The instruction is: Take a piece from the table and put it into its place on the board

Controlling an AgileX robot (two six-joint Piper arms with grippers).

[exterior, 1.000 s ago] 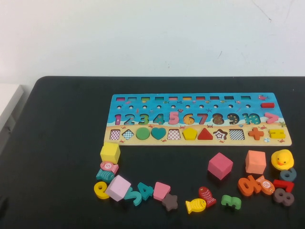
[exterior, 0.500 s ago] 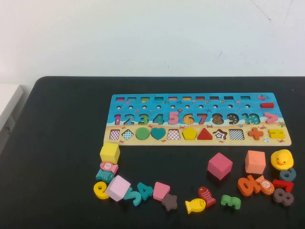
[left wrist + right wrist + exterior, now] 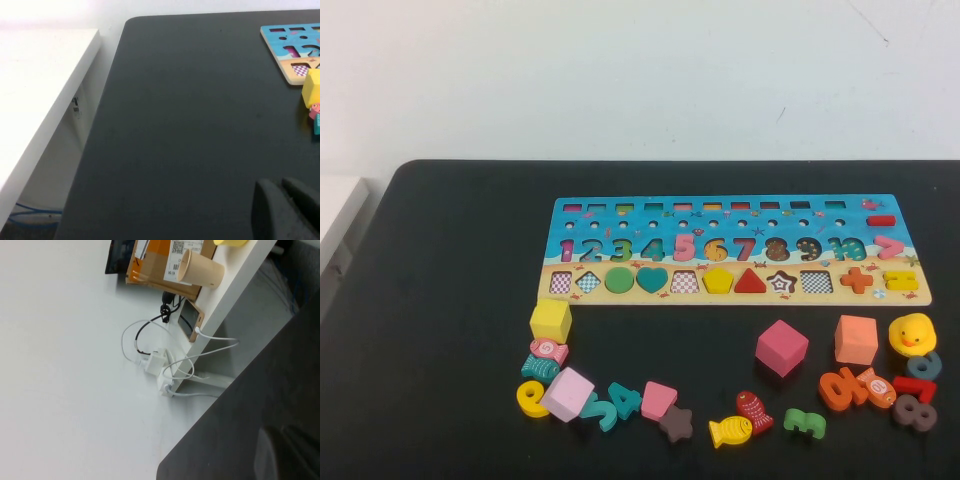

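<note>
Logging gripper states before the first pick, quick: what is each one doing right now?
Left gripper: over bare table, left of the yellow cube; holding nothing, shut.
Right gripper: at the table's right edge; likewise holding nothing, shut.

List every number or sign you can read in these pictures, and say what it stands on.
"1 2 3 4 5 6 7 8 9 10": number row on the board.
"+", "=", ">", "−": sign pieces at the board's right end.
"3": loose green piece on the table.
Cardboard box label: too small to read.

Black table (image 3: pixel 450 330) — blue-and-tan board (image 3: pixel 735 250), yellow duck (image 3: pixel 912 333).
</note>
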